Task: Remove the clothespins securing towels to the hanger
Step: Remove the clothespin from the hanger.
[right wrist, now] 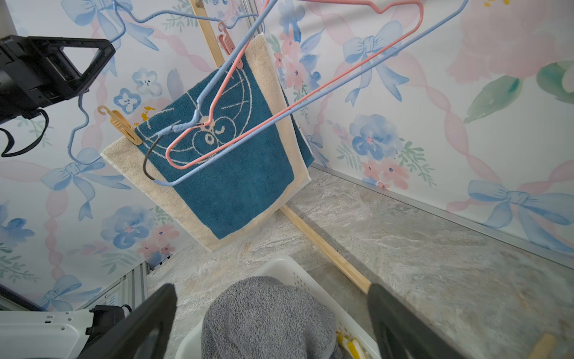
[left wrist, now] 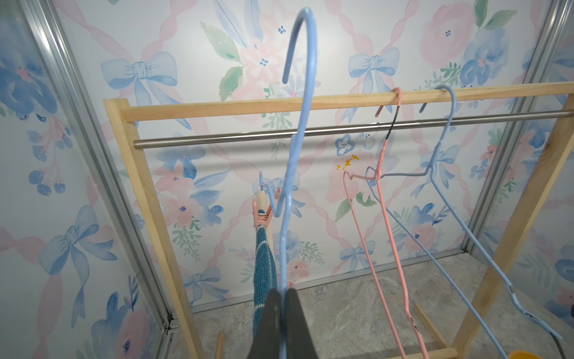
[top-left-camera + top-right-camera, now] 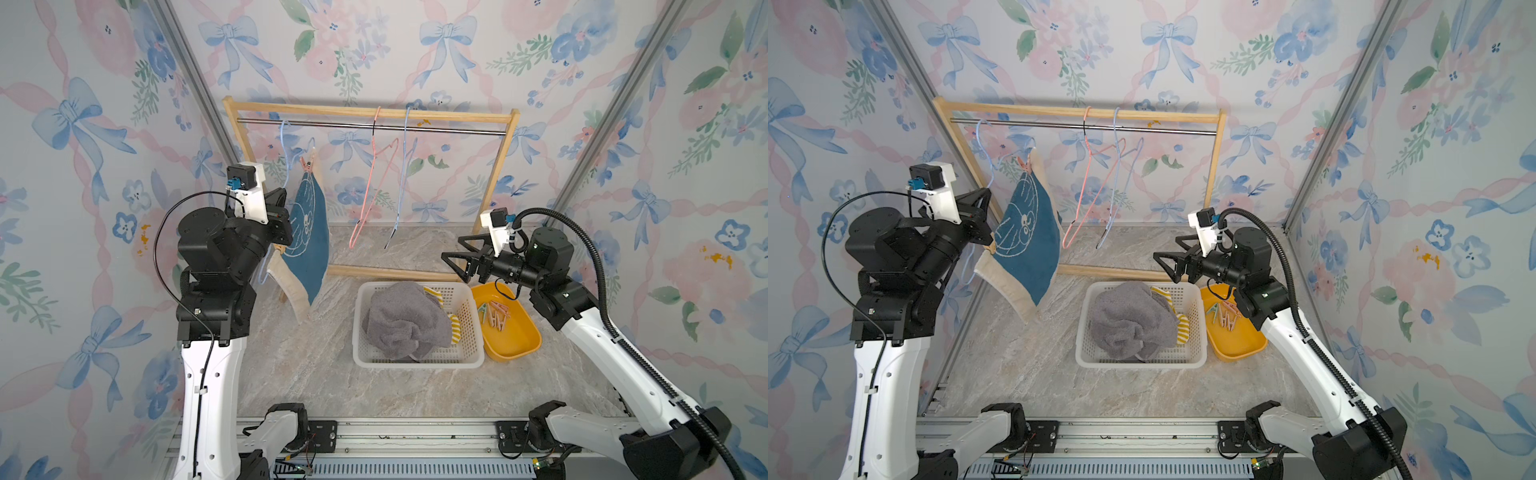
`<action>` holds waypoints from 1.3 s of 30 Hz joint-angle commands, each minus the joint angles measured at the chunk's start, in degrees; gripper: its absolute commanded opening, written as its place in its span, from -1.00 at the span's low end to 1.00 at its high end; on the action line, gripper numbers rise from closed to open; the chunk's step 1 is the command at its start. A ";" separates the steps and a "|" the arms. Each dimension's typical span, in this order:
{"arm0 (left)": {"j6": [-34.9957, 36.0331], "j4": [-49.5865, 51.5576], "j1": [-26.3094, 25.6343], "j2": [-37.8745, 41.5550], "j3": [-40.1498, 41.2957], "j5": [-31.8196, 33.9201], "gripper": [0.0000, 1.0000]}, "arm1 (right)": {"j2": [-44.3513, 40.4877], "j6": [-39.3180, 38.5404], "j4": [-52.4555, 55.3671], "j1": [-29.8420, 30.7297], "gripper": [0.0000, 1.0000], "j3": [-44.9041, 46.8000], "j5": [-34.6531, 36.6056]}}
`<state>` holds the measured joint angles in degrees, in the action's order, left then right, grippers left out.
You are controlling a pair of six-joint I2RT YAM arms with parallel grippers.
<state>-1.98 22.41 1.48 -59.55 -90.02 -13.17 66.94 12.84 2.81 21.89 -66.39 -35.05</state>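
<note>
Status: left claw (image 2: 283, 293) clenched on the wire of the blue hanger (image 2: 287, 192) carrying the dark blue towel (image 3: 305, 232). The hanger sits steeply tilted, and I can't tell whether its hook is on the steel rail (image 3: 457, 131).

Two pins are left on that towel:
- The pink clothespin (image 3: 306, 164) is at the towel's top corner.
- The tan clothespin (image 1: 122, 126) is at the towel's low corner, on the left-arm side.
- Both bite the cream border over the wire, long axis crosswise to it, tails pointing away from the towel.

The right claw (image 3: 451, 247) is released, jaws wide. It is well apart from the towel and aimed at it.

My read:
- The left arm is nearer but busy, so the right takes the pins.
- The pink one looks the more open target.
- Two bare hangers (image 3: 370, 199) dangle beside the towel on the right-claw side, so there is a snag risk on the way in.

Below the towel, toward the right arm, a white basket (image 3: 415, 361) holds the grey towel (image 3: 405, 324) and the yellow-striped towel (image 3: 455, 328). Past it, a yellow tray (image 3: 515, 336) holds loose clothespins (image 3: 494, 318).

The desk (image 3: 311, 382) is marble-look and flat. Floral wall panels (image 3: 83, 208) close in, but the towel hangs out in front of the wooden rack (image 3: 232, 124), so I'd judge there's open room behind it.
</note>
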 commanded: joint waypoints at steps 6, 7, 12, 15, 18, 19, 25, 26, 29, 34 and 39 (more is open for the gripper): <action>-3.19 -4.26 -0.42 6.04 2.67 -6.83 -1.00 | 2.79 0.99 -0.34 -1.16 0.95 -1.76 0.51; -3.41 -4.22 -0.42 6.64 3.25 -6.51 -1.00 | 3.05 1.27 -0.52 -1.15 0.95 -1.97 0.44; -4.41 -4.22 -0.40 9.90 6.61 -7.99 -1.00 | 3.58 1.92 -1.02 -0.82 0.95 -3.02 0.28; -5.09 -4.21 -0.42 11.52 8.33 -10.77 -1.00 | 3.65 1.67 -0.68 -0.80 0.95 -3.44 0.45; -5.54 -4.22 -0.42 12.86 8.42 -15.78 -1.00 | 3.73 1.05 0.34 -0.93 0.95 -4.08 1.07; -5.58 -4.24 -0.44 13.25 8.07 -17.18 -1.00 | 3.82 0.96 0.57 -0.98 0.95 -4.17 1.12; -5.59 -4.22 -0.42 15.02 3.71 -24.73 -1.00 | 3.68 0.91 1.21 -1.15 0.95 -4.45 1.38; -5.51 -4.22 -0.42 15.00 2.89 -25.77 -1.00 | 3.60 0.94 1.30 -1.15 0.95 -4.45 1.31; -5.42 -4.30 -0.42 14.69 0.67 -30.00 -1.00 | 3.51 0.83 1.82 -1.15 0.95 -4.70 1.48; -5.58 -4.33 -0.42 13.49 -3.20 -34.30 -1.00 | 2.94 0.30 2.99 -1.15 0.95 -4.95 1.83; -6.40 -4.91 -0.42 11.50 -6.47 -37.52 -1.00 | 1.79 -0.31 4.06 -1.15 0.95 -4.80 2.79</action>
<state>-7.20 21.45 1.48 -47.05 -94.56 -47.35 70.41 13.61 5.23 21.15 -69.63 -33.45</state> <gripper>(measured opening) 0.050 0.974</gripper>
